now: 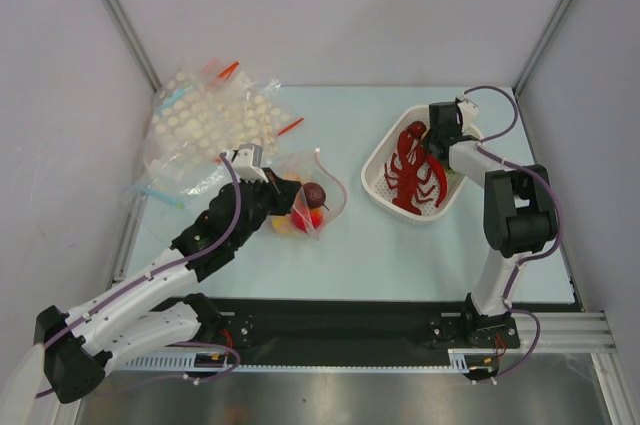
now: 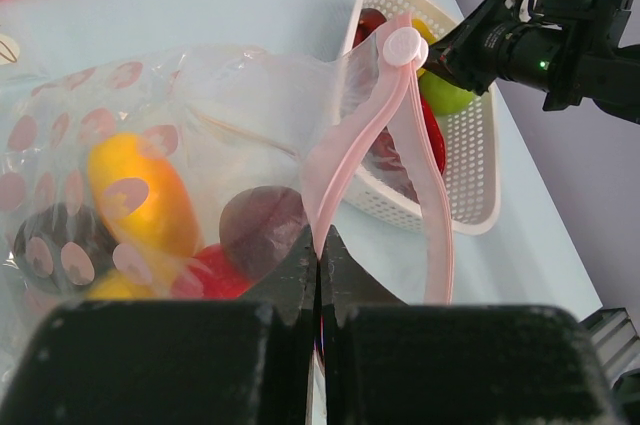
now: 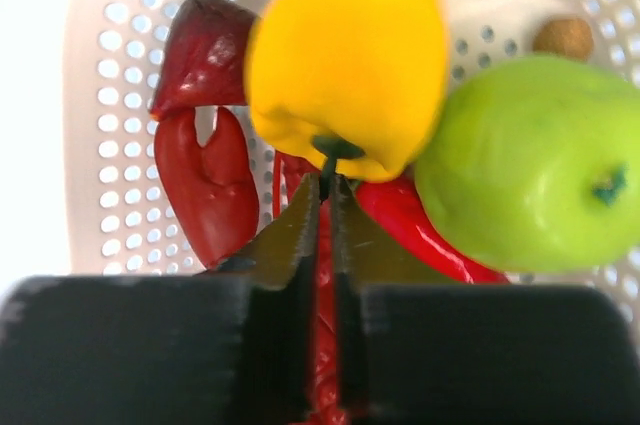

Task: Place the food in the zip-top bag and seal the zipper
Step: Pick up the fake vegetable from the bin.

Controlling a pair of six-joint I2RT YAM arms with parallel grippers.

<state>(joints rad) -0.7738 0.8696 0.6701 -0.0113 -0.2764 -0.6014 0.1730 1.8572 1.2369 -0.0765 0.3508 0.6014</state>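
Top external view: zip-top bag left of the table's centre; basket toward the right rear corner.
Done: mango, red apple, purple fruit bagged.
Remaining: yellow bell pepper, green apple, lobster in the basket; zipper unsealed.
Left gripper: clamped on the zipper.
Right gripper: jaws almost together, pinching the pepper's stem, seen best from the right wrist.

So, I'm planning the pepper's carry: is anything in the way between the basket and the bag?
Nothing visible. Only bare table lies between the basket and the bag. The left gripper pinches the bag's zipper strip, and the right gripper is closed on the pepper by its stem.
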